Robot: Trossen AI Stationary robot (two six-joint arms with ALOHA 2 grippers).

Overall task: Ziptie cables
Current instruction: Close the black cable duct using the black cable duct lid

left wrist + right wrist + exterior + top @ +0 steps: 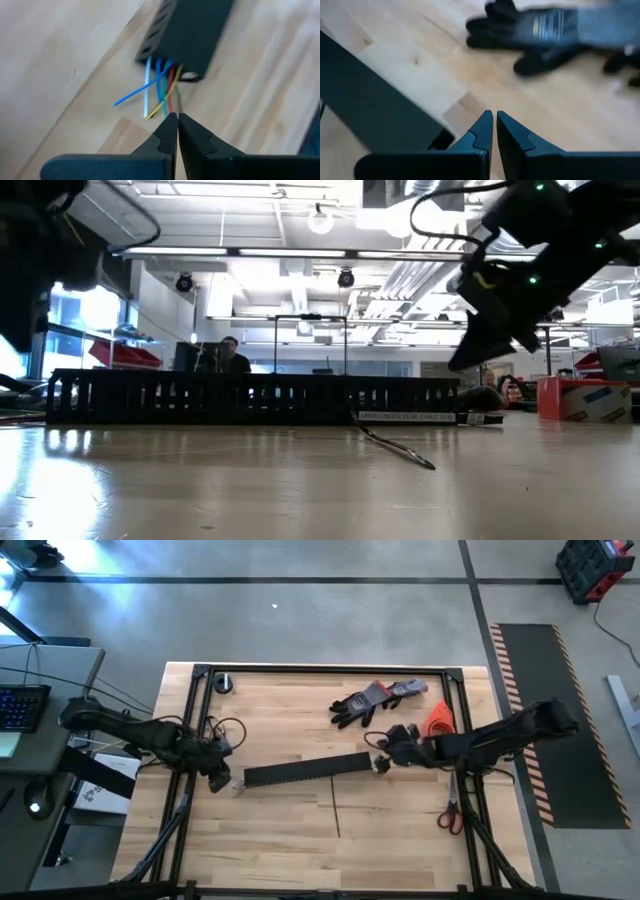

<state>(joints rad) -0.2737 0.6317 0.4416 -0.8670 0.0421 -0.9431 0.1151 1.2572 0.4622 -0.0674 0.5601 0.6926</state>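
The cables (159, 85), thin blue, yellow and reddish wires, stick out of the left end of a long black slotted duct (305, 770) that lies across the table's middle. Their loose ends rest on the wood. My left gripper (177, 117) hovers shut just off that end of the duct (218, 780), pointing steeply down, with nothing between its fingers. My right gripper (494, 116) is shut and empty above the duct's right end (380, 762). In the low view it hangs clear of the table (480, 350).
A pair of dark work gloves (375, 700) lies behind the duct, with an orange object (440, 720) to their right. Scissors (450, 815) lie near the right edge and a small round roll (222, 683) at the far left corner. A thin dark strand (400, 445) rests in front of the duct, a bit right of its middle.
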